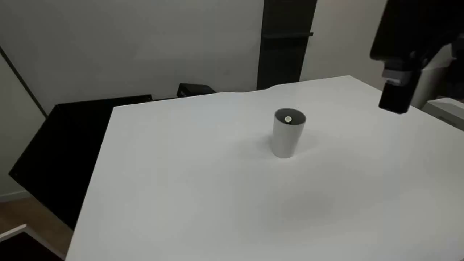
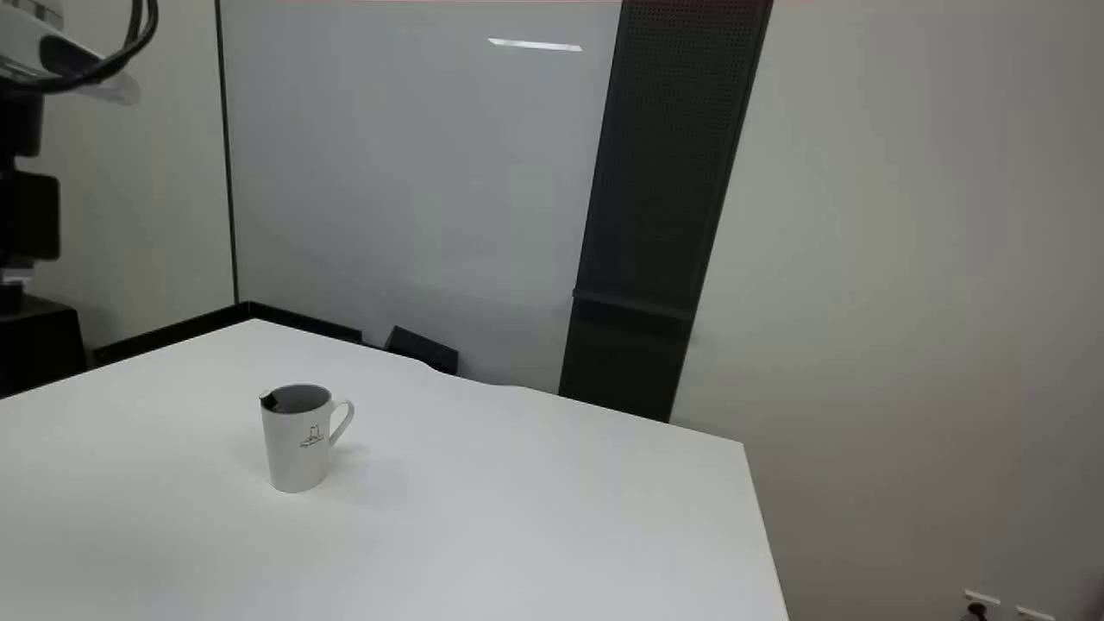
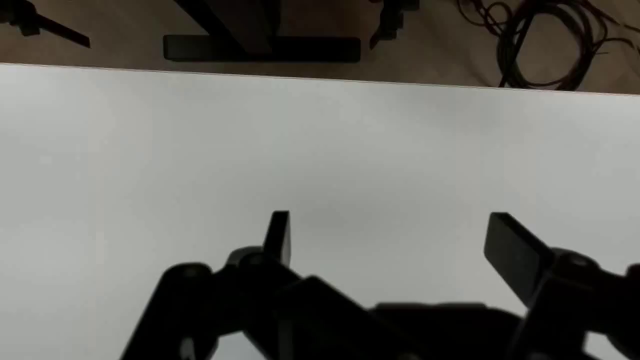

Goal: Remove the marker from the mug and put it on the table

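The white mug stands upright on the white table (image 1: 181, 188) and shows in both exterior views (image 1: 285, 141) (image 2: 295, 453). In an exterior view its handle and a small dark print are visible. The marker stands inside the mug. Its round light end (image 1: 288, 119) shows below the rim in an exterior view, and a dark end (image 2: 270, 401) shows at the rim in an exterior view. The rest of the marker is hidden by the mug. My gripper (image 3: 390, 215) is open and empty above the table, apart from the mug. The wrist view shows neither mug nor marker.
In the wrist view the table's edge crosses the top, with a dark table leg foot (image 3: 310, 49) and coiled cables (image 3: 545, 45) on the floor beyond. A dark panel (image 2: 668, 207) stands against the wall behind the table. A small black box (image 1: 195, 89) sits behind the far edge.
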Available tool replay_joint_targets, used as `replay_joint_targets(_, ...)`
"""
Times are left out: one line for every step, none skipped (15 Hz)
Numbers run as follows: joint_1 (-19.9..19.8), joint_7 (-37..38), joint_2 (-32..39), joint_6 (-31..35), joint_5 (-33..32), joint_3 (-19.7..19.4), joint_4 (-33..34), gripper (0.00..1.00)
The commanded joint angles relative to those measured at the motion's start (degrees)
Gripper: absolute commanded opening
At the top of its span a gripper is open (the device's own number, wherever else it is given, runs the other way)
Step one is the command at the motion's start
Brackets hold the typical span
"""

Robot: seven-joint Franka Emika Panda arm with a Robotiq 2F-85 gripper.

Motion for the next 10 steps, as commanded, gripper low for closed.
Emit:
replay_joint_targets(0.45, 0.1, 0.03, -0.05, -0.14, -0.45, 0.06, 1.0)
replay_joint_targets(0.46, 0.1, 0.03, -0.05, -0.14, -0.45, 0.06, 1.0)
replay_joint_targets(0.45, 0.1, 0.03, -0.05, -0.14, -0.45, 0.06, 1.0)
replay_joint_targets(0.46, 0.1, 0.03, -0.05, -0.14, -0.45, 0.06, 1.0)
replay_joint_targets(0.46, 0.1, 0.03, -0.05, -0.14, -0.45, 0.06, 1.0)
replay_joint_targets(-0.25, 1.47, 0.4, 0.18, -2.11, -0.29, 0.72, 1.0)
replay_joint_targets(-0.86, 2.26, 0.54, 0.66, -4.71, -0.15, 1.23, 1.0)
replay_joint_targets(-1.56, 3.11, 0.61, 1.67, -8.28, 0.09, 1.63, 1.0)
replay_joint_targets(-1.95, 2.8, 0.81, 2.36, -11.17, 0.04, 2.03, 1.0)
replay_joint_targets(-2.48, 2.63, 1.1, 3.59, -13.87, -0.12, 2.38, 1.0)
